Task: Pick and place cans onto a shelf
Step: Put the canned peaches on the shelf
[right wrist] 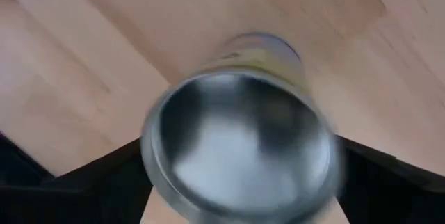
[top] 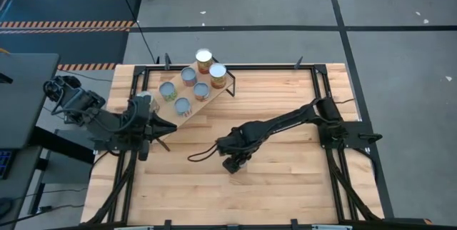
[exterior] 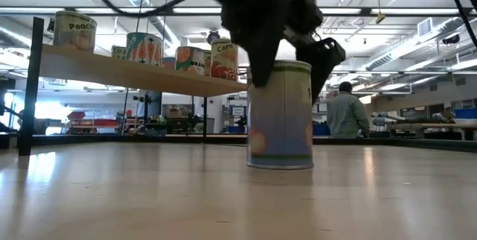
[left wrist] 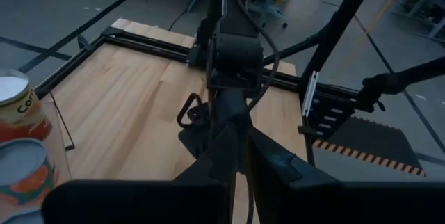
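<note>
One can point(exterior: 279, 113), silver-topped with a pale greenish label, stands upright on its base in the middle of the wooden table. My right gripper point(exterior: 287, 87) comes down over it from above, open, with one finger on each side of its upper part; the right wrist view looks down on its shiny top point(right wrist: 243, 154). The shelf point(top: 214, 96), a tilted light-wood plank at the far left, carries several cans point(top: 202, 91) standing on their bases. My left gripper point(top: 163, 126) hovers shut and empty just in front of the shelf. My right gripper stands astride the can's upper wall point(exterior: 257, 76), fingers pointing down. The can stays upright on the table. Whether either finger touches the wall I cannot tell.
Black rails point(top: 325, 94) frame the tabletop. A dark cable loop point(top: 203, 151) hangs from the right arm just left of the can. Bare wood lies toward the near edge point(top: 235, 201). A person point(exterior: 346, 109) stands far off in the room behind.
</note>
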